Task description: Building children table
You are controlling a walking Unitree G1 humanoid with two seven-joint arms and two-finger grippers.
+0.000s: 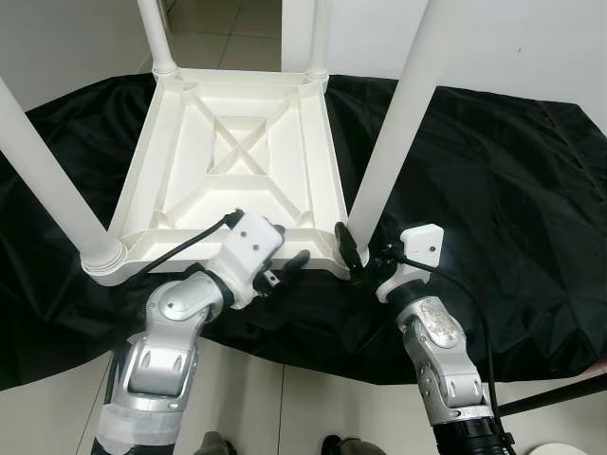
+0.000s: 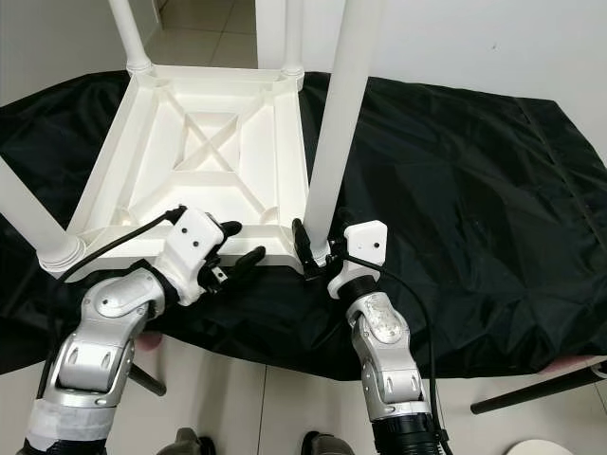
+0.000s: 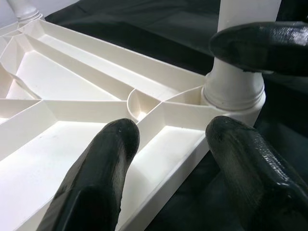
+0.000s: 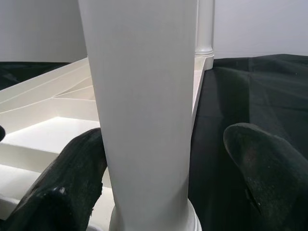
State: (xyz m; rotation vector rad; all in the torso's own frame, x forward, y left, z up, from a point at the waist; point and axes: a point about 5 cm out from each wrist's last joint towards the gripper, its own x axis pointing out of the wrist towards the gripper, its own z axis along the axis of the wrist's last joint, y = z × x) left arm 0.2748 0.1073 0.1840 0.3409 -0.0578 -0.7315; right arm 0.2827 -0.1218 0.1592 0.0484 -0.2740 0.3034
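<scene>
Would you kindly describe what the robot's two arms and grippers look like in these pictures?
Both arms are jointed silver metal. Each wrist carries a white box-shaped camera housing with a black cable running from it. The left gripper and right gripper each have two long, rounded, matt black fingers. The left arm has pale tape wrapped around its lower part; the right arm ends in a black ribbed section.

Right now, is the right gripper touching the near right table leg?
Cannot tell. In the right wrist view the right gripper straddles the table leg: one finger looks against it, the other stands clear.
</scene>
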